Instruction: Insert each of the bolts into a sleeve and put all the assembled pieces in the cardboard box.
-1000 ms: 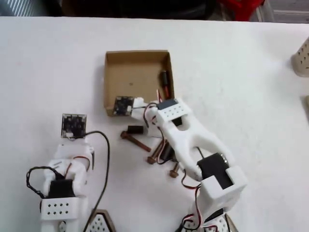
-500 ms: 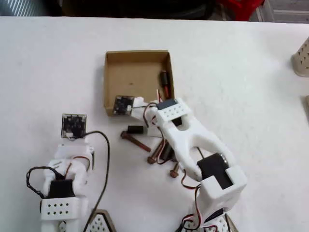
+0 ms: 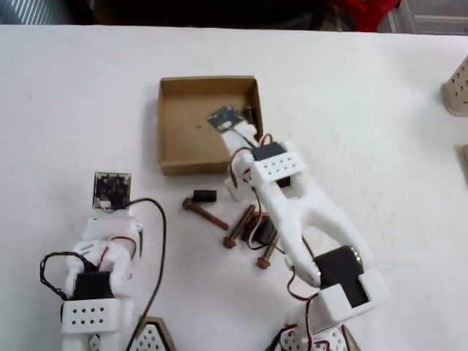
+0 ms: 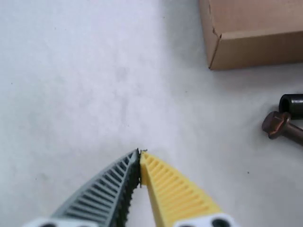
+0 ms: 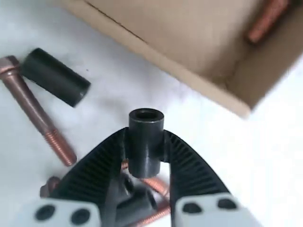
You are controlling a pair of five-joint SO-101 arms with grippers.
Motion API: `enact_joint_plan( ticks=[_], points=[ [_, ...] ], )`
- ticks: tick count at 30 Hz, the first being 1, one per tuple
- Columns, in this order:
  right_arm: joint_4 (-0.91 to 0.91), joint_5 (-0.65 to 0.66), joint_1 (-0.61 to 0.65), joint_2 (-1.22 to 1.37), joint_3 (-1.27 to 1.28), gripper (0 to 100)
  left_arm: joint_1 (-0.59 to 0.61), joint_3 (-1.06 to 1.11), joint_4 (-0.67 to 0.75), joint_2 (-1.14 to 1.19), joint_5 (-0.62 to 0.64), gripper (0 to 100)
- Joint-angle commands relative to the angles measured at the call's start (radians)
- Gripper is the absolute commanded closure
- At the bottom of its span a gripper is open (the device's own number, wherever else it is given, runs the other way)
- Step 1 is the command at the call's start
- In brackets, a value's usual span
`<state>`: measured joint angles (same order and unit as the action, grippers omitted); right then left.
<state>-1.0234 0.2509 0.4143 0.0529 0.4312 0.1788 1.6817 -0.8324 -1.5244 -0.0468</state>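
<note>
The cardboard box point(image 3: 197, 157) stands open at mid-table, with an assembled piece point(image 3: 248, 115) against its right inner wall. My right gripper point(image 5: 146, 137) is shut on a black sleeve point(image 5: 146, 142), held upright just outside the box corner point(image 5: 236, 101). Below it lie a loose sleeve point(image 3: 205, 196) and a copper bolt point(image 3: 206, 213); two more bolts point(image 3: 240, 225) lie under the right arm point(image 3: 300, 208). My left gripper point(image 4: 139, 158) is shut and empty over bare table, left of the box; the same bolt's head point(image 4: 279, 125) is off to its side.
A beige perforated object point(image 3: 457, 91) stands at the table's right edge. The left arm point(image 3: 99, 278) sits at the near left. White table lies bare to the left of and beyond the box.
The right arm has swung away from me and to the right; its wrist camera board went from the box's front wall to above the box's inside. The left arm has kept still.
</note>
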Motion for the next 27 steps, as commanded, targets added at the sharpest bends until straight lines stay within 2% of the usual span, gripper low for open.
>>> enact_joint_plan(
  ticks=[1,8,10,14,20,27],
  points=[
    [-0.071,-0.077,-0.053,-0.061,-0.021,98.1,0.007,-0.008,0.005,-0.013,-0.006,97],
    [-0.153,-0.146,-0.166,-0.065,-0.018,98.1,-0.036,-0.02,-0.002,-0.007,0.011,97],
    [-0.153,-0.146,-0.189,-0.064,-0.017,98.1,-0.076,-0.021,0.003,-0.007,0.068,97],
    [-0.147,-0.146,-0.197,-0.056,-0.017,98.1,-0.101,-0.074,-0.011,-0.005,0.13,97],
    [-0.136,-0.146,-0.197,-0.056,-0.014,98.1,-0.11,-0.25,-0.146,-0.005,0.206,98],
    [-0.097,-0.146,-0.214,-0.056,0.011,98.1,-0.239,-0.322,-0.187,0.053,0.255,98]
  ],
)
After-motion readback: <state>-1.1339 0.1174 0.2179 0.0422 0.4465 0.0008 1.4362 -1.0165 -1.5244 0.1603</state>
